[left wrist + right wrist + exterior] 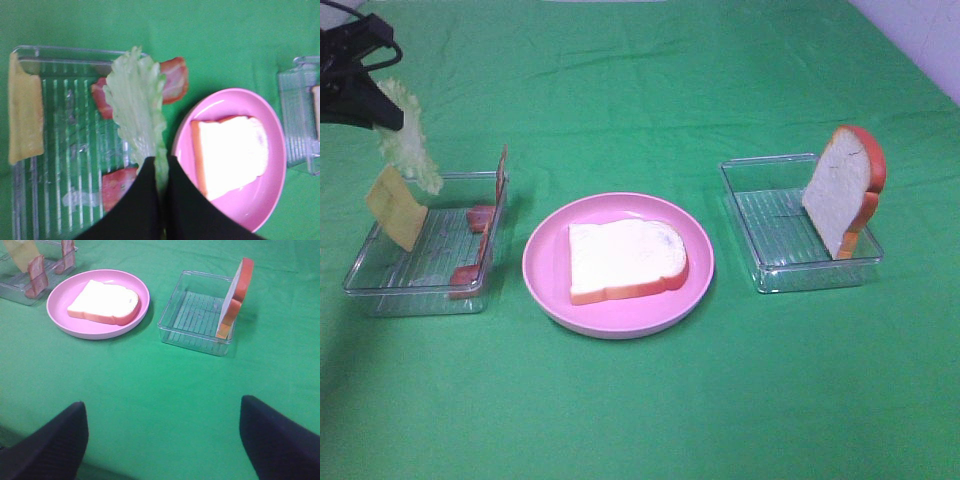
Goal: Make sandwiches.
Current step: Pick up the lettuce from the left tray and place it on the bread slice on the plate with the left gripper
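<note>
My left gripper (pixel 382 118) hangs above the left clear tray (pixel 380 290), shut on a pale green lettuce leaf (pixel 408 140) that dangles from it. In the left wrist view the lettuce (pixel 136 105) is pinched between the black fingers (pixel 142 200). A yellow cheese square (pixel 395 207) leans in that tray beside the pink-red bacon strips (pixel 486 225). One white bread slice (pixel 625 260) lies flat on the pink plate (pixel 545 280). A second bread slice (pixel 845 188) stands upright in the right tray (pixel 770 270). My right gripper (pixel 162 440) is open, high over bare cloth, well short of that tray.
Everything sits on a green cloth. The plate is in the middle, with one clear tray on each side. A pale wall edge (pixel 920 40) shows at the far right corner.
</note>
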Motion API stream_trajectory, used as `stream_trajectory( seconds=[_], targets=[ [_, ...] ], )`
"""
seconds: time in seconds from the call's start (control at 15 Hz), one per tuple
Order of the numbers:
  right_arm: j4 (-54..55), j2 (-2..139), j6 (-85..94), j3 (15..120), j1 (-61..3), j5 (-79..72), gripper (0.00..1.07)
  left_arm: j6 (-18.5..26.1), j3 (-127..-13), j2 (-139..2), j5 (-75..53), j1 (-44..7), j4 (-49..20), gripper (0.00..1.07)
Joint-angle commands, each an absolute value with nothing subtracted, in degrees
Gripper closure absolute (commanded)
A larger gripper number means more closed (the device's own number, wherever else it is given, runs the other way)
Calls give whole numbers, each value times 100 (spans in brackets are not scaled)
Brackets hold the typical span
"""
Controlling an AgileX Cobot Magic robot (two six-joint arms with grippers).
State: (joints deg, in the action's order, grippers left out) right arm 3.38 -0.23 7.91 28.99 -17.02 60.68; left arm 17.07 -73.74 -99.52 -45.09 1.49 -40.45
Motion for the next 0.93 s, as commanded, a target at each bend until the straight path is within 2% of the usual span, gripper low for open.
stream_trajectory(
  seconds=[0.07,0.33,0.6,0.93],
  targets=[
    [315,-155,756,2882,-1719,6062,31,2183,-7552,-9780,-4584,-6,-4996,107],
    [315,-155,756,2882,-1719,6062,31,2859,-7586,-9740,-4578,-498,-6068,107],
    [315,-155,756,2882,-1719,6062,31,3380,-7586,-9843,-4309,-1409,-6927,107],
    [304,-155,745,2882,-1719,6062,31,3655,-7580,-10388,-4171,-2051,-7282,107]
  ],
)
